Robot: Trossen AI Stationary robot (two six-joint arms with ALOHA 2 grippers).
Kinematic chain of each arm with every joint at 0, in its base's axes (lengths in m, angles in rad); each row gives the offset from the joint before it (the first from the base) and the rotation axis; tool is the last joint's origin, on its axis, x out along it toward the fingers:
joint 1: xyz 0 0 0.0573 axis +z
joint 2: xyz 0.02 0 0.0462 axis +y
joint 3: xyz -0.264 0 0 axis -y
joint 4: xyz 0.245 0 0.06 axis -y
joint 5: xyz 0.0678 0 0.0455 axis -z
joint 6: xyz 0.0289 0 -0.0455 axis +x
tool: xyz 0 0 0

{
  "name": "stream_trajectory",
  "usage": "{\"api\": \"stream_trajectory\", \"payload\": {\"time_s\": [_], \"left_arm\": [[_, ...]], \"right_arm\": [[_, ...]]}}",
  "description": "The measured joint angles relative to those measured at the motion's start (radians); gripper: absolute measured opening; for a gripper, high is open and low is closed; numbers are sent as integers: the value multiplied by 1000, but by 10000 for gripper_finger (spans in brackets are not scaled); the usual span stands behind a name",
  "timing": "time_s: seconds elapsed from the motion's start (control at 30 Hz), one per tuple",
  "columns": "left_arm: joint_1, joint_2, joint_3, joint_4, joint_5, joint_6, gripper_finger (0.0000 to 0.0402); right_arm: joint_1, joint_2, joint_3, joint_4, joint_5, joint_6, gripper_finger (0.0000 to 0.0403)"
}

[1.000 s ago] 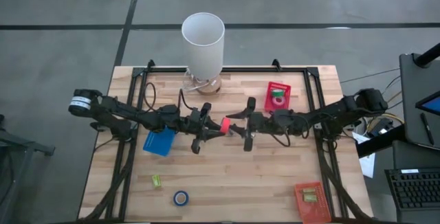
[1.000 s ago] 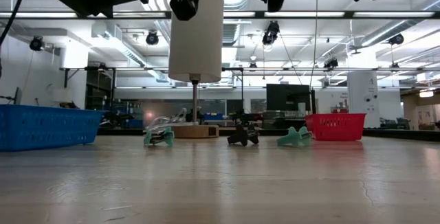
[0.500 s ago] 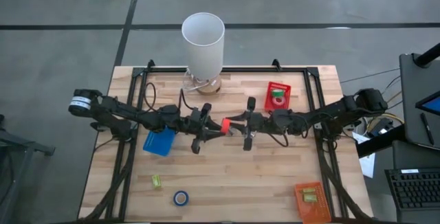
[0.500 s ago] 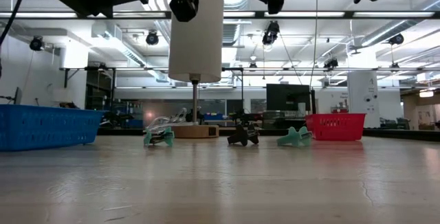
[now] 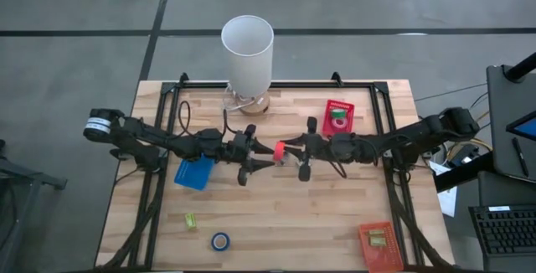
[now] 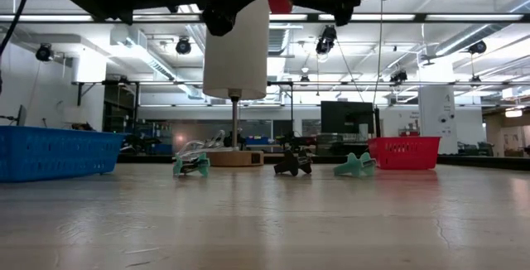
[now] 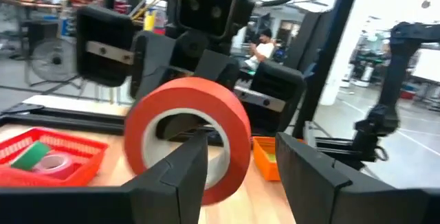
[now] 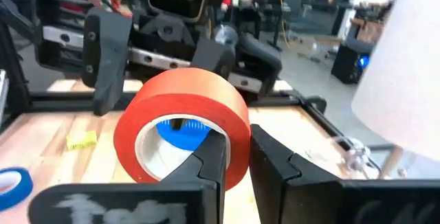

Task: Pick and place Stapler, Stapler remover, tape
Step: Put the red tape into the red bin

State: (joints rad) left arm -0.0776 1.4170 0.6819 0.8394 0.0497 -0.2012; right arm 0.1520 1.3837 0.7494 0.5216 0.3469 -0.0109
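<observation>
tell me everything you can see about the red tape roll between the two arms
The red tape roll is a small ring of glossy red tape on a pale inner core, held in the air above the middle of the table. The right gripper pinches its rim, one finger inside the ring and one outside. The left gripper faces it with fingers spread either side, apparently no longer clamping it.

The tape roll [image 5: 280,149] held above the pale wooden table [image 5: 276,214] is red with a white core. A blue bin [image 5: 194,172], a red bin [image 5: 338,116] and an orange bin [image 5: 378,246] sit there, beside a blue tape roll [image 5: 220,241]. The lamp shade [image 5: 248,53] is white.
</observation>
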Motion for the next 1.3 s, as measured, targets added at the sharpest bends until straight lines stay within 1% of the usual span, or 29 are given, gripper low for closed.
{"api": "stream_trajectory", "payload": {"time_s": [0.23,0.3,0.43,0.57,0.67,0.73,0.8,0.87,1.1,1.17,1.3], "left_arm": [[0,0,0,-3,-8,16,174],[0,0,0,-4,-8,16,174],[-1,0,0,-49,-10,-10,174],[-2,0,0,-99,-9,-48,174],[-3,0,0,-153,-8,-88,174],[-5,0,0,-172,4,-107,174],[-12,0,0,-191,16,-124,174],[-20,0,0,-196,17,-127,174],[-34,0,0,-202,17,-131,174],[-36,0,0,-216,23,-145,175],[-37,-4,0,-245,71,-184,175]], "right_arm": [[0,-83,0,-167,24,73,39],[0,-114,0,-226,46,110,39],[-4,-201,14,-480,174,206,39],[-26,-289,31,-756,316,356,40],[-65,-335,32,-936,379,476,40],[-104,-351,31,-1052,386,565,40],[-144,-348,31,-1132,382,628,40],[-183,-328,30,-1202,382,657,40],[-270,-199,30,-1269,377,683,40],[-292,-166,30,-1295,358,695,40],[-321,-98,29,-1321,343,708,40]]}}
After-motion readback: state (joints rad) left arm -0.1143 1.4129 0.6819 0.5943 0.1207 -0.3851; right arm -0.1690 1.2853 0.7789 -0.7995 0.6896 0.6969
